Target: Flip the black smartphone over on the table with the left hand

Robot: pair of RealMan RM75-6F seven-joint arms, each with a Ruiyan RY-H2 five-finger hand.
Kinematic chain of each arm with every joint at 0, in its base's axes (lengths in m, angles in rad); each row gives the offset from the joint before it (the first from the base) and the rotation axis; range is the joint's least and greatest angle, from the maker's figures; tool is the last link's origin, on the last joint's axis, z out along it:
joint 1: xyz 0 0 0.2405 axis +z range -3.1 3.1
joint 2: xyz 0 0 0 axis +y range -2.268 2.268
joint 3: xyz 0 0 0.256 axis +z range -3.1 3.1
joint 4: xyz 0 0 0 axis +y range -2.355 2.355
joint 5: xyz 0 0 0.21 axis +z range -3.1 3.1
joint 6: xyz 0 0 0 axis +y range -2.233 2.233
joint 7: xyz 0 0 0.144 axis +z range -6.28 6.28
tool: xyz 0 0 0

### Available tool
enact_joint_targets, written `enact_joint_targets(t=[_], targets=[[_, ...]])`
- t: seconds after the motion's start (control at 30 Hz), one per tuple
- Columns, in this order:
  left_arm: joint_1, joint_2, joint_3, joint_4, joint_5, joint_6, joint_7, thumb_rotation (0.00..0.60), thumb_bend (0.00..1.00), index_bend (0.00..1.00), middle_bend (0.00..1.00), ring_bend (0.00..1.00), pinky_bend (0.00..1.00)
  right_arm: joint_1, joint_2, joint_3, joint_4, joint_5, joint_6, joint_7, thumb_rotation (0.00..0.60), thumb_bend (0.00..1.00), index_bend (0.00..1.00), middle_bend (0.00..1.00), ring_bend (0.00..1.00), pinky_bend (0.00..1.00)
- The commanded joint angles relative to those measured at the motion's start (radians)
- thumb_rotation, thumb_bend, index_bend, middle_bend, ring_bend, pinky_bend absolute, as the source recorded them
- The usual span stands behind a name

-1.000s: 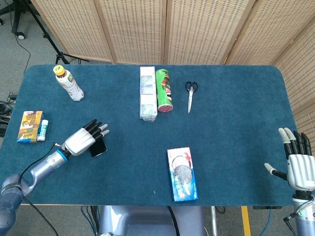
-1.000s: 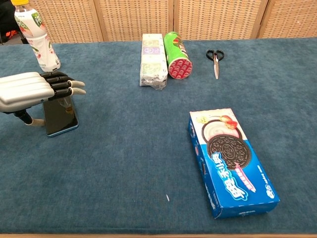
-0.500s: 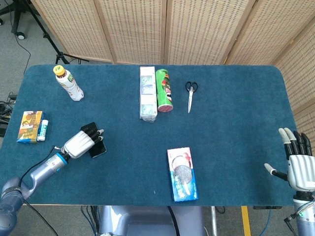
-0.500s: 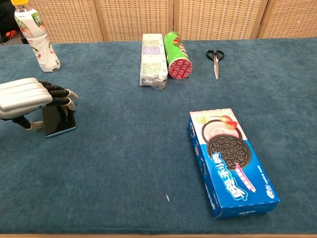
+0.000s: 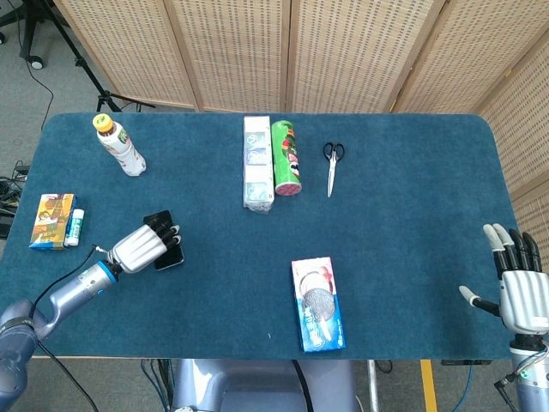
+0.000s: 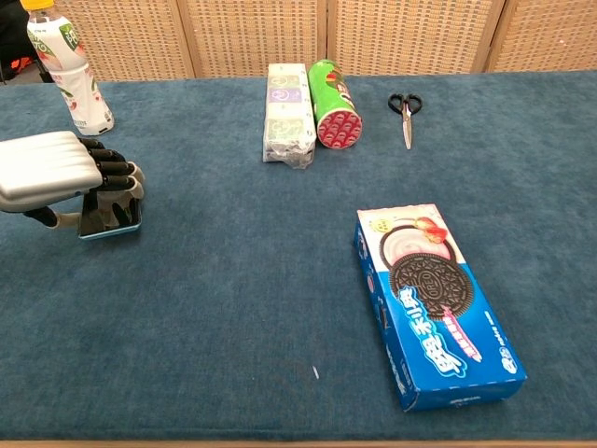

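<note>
The black smartphone (image 5: 159, 221) lies near the table's left front, and the chest view shows its thin blue edge (image 6: 110, 231) facing the camera. My left hand (image 5: 137, 247) covers most of it: the dark fingers (image 6: 114, 177) curl down over its top face and the thumb (image 6: 58, 220) sits at its left side, so the hand grips the phone. In the chest view this left hand (image 6: 51, 168) hides the phone's far part. My right hand (image 5: 517, 283) hangs off the table's right front corner, fingers spread and holding nothing.
A drink bottle (image 5: 120, 146) stands at the back left. A tissue pack (image 5: 257, 163), a green crisp can (image 5: 286, 157) and scissors (image 5: 332, 163) lie at the back middle. An Oreo box (image 6: 434, 303) lies front centre. A small colourful box (image 5: 51, 221) sits at the left edge.
My left hand's fingers, stretched out above the phone a second ago, have curled down and closed on it. The phone has shifted slightly toward the hand. The right hand has not moved.
</note>
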State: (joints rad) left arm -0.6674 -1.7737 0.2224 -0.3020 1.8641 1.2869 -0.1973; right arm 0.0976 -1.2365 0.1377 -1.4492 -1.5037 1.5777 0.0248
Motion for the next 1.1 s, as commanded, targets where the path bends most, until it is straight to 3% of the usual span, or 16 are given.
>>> enact_joint_targets(t=[0.03,0.43,0.5,0.57,0.63,0.8,0.93,1.1], targets=[[-0.017,0.011,-0.004,-0.019,-0.005,-0.001,0.027,0.6,0.76,0.46,0.27,0.25,0.34,0.0,0.001,-0.001,0.0,0.0,-0.001,0.0,0.6,0.0,0.01,0.0,0.0,0.0],[-0.072,0.051,0.004,-0.099,0.001,-0.041,0.142,0.6,0.76,0.47,0.29,0.25,0.34,0.002,0.001,-0.002,-0.002,0.002,-0.007,-0.001,0.6,0.0,0.01,0.0,0.0,0.0],[-0.077,0.052,0.0,-0.107,-0.002,-0.04,0.158,0.6,0.74,0.46,0.26,0.25,0.34,0.002,0.001,-0.002,-0.001,0.003,-0.008,0.0,0.6,0.0,0.01,0.0,0.0,0.0],[-0.084,0.049,-0.006,-0.105,-0.003,-0.037,0.187,0.6,0.69,0.4,0.16,0.22,0.34,0.002,0.001,-0.002,-0.001,0.004,-0.01,0.0,0.6,0.0,0.01,0.0,0.0,0.0],[-0.091,0.04,-0.017,-0.095,-0.011,-0.037,0.227,0.6,0.63,0.26,0.04,0.13,0.32,0.003,0.001,-0.003,-0.001,0.003,-0.011,0.0,0.6,0.0,0.01,0.0,0.0,0.0],[-0.127,-0.007,-0.082,-0.097,-0.06,-0.031,0.266,0.6,0.55,0.03,0.0,0.0,0.16,0.004,-0.001,-0.006,0.0,0.002,-0.015,-0.003,0.6,0.0,0.01,0.0,0.0,0.0],[-0.148,-0.033,-0.115,-0.106,-0.093,-0.065,0.318,0.6,0.42,0.0,0.0,0.0,0.05,0.005,-0.002,-0.006,0.001,0.006,-0.021,-0.004,0.6,0.0,0.01,0.0,0.0,0.0],[-0.159,-0.051,-0.15,-0.127,-0.131,-0.081,0.337,0.6,0.36,0.0,0.0,0.0,0.03,0.006,-0.002,-0.008,0.0,0.008,-0.025,-0.004,0.6,0.0,0.01,0.0,0.0,0.0]])
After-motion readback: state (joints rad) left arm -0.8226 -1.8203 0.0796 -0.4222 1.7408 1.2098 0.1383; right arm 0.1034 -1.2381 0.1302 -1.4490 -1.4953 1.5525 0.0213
